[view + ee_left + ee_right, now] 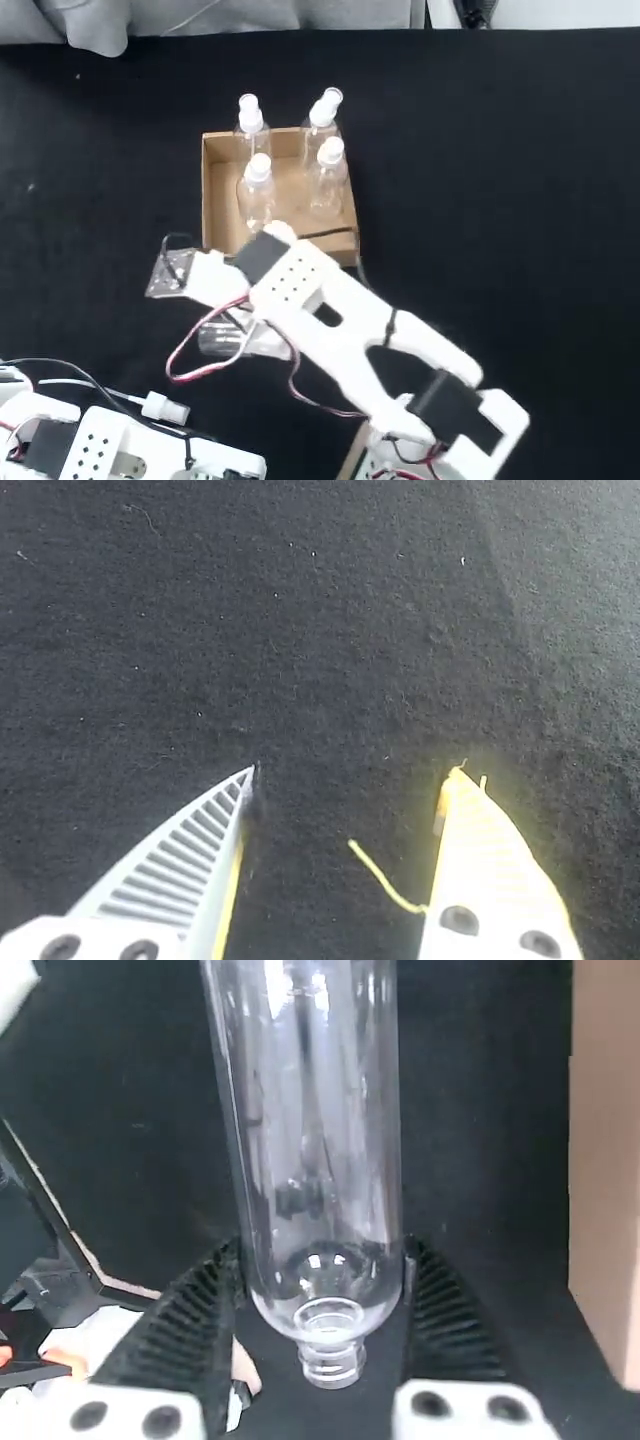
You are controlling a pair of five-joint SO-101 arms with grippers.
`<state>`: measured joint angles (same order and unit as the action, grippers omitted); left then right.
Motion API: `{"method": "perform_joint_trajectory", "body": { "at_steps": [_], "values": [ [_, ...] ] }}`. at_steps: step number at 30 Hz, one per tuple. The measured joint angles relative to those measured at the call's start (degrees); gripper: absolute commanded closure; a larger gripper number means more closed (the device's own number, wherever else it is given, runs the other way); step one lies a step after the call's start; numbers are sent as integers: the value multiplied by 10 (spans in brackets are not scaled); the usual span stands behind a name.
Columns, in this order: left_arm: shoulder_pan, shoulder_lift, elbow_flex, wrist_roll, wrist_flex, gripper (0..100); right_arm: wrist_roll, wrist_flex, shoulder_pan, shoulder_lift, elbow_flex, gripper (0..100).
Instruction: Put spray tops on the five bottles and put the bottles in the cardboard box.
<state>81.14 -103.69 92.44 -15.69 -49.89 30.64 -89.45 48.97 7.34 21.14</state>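
Right wrist view: right claw [318, 1250] grips the capless bottle [310, 1160] near its neck, beside the cardboard box [605, 1160]; left wrist view: left claw [350, 775] gapes wide over the black bench [300, 600]

A black, felt-like cloth covers the whole worktop [520, 150], its nap flecked with pale lint under even, soft light. Beyond the far edge runs a band of grey fabric [250, 12], with a rumpled grey fold [95, 32] spilling onto the cloth at the far left corner. At the far right, a white surface [570, 12] shows beside a small dark object [475, 10] too cropped to identify.
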Motion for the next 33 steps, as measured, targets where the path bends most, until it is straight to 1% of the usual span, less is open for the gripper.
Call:
{"method": "perform_joint_trajectory", "body": {
  "at_steps": [6, 10, 13, 20, 27, 33],
  "values": [
    [0, 0, 0, 0, 0, 734, 0, 1, -40, 57, 53, 892],
    [0, 0, 0, 0, 0, 734, 0, 1, -49, 80, 91, 890],
    [0, 0, 0, 0, 0, 734, -1, 2, -69, 91, 120, 890],
    [0, 0, 0, 0, 0, 734, -3, 4, -143, 98, 155, 889],
    [0, 0, 0, 0, 0, 734, -2, 4, -214, 156, 200, 889],
    [0, 0, 0, 0, 0, 734, -3, 4, -289, 182, 226, 889]
  ]
}}
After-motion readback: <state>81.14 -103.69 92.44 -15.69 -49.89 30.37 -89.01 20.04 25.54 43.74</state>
